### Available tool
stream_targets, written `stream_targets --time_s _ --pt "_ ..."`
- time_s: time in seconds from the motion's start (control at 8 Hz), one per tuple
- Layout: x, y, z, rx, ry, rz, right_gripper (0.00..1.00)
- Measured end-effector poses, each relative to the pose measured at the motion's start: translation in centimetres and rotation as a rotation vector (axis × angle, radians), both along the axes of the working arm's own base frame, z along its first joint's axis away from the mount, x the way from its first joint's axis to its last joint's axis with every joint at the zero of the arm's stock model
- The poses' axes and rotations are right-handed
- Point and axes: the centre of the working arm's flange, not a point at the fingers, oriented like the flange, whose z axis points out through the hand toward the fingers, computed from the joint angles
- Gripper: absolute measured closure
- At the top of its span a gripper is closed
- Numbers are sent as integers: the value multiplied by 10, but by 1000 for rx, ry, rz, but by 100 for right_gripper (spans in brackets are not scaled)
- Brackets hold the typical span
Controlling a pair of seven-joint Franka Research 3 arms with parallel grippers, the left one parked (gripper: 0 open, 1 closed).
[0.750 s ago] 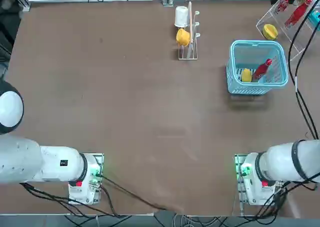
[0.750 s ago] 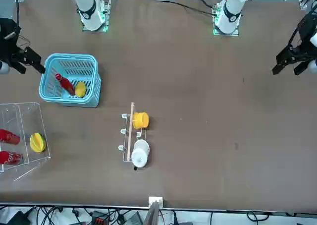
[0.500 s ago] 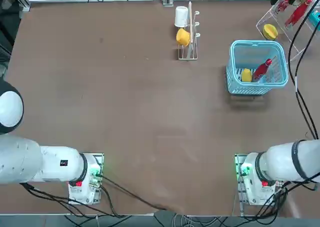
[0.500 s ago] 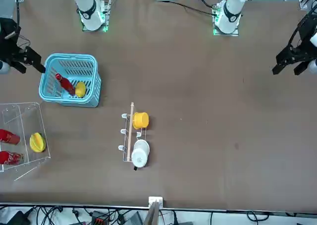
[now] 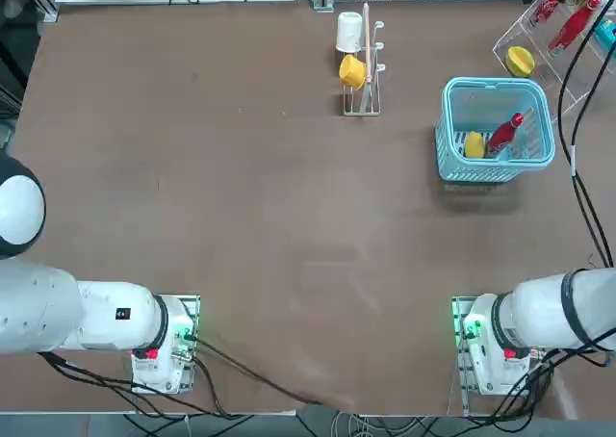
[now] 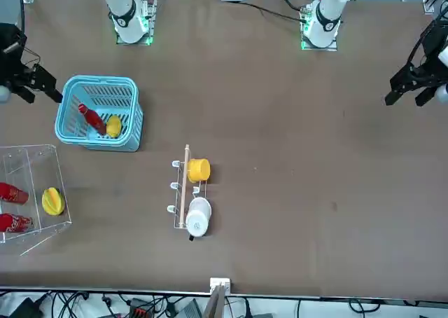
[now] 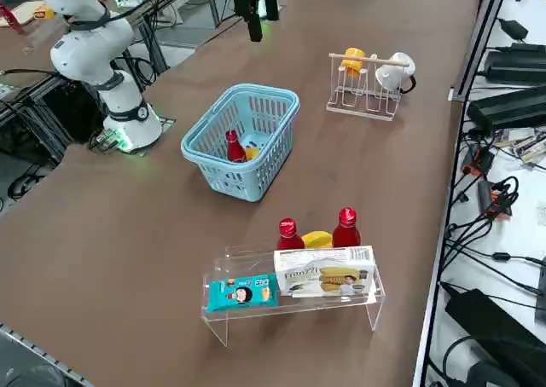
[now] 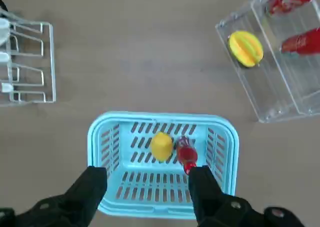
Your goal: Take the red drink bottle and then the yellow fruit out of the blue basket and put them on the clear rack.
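The blue basket stands on the brown table at the far right. Inside it the red drink bottle lies tilted, with the small yellow fruit right beside it. My right gripper hangs well above the basket, open and holding nothing. The clear rack stands just beyond the basket.
On the rack stand two red bottles, a flattened yellow fruit and two snack packs. A white peg stand with a yellow cup and a white cup stands to the basket's left.
My right gripper has drifted very slightly above the basket and stays open. The bottle, the fruit and the basket have not moved.
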Motion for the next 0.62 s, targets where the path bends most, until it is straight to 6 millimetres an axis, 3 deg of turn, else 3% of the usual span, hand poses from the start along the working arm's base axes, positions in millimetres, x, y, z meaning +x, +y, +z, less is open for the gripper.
stream_targets --time_s 0.62 --pt "1 -26 -90 -53 84 68 0"
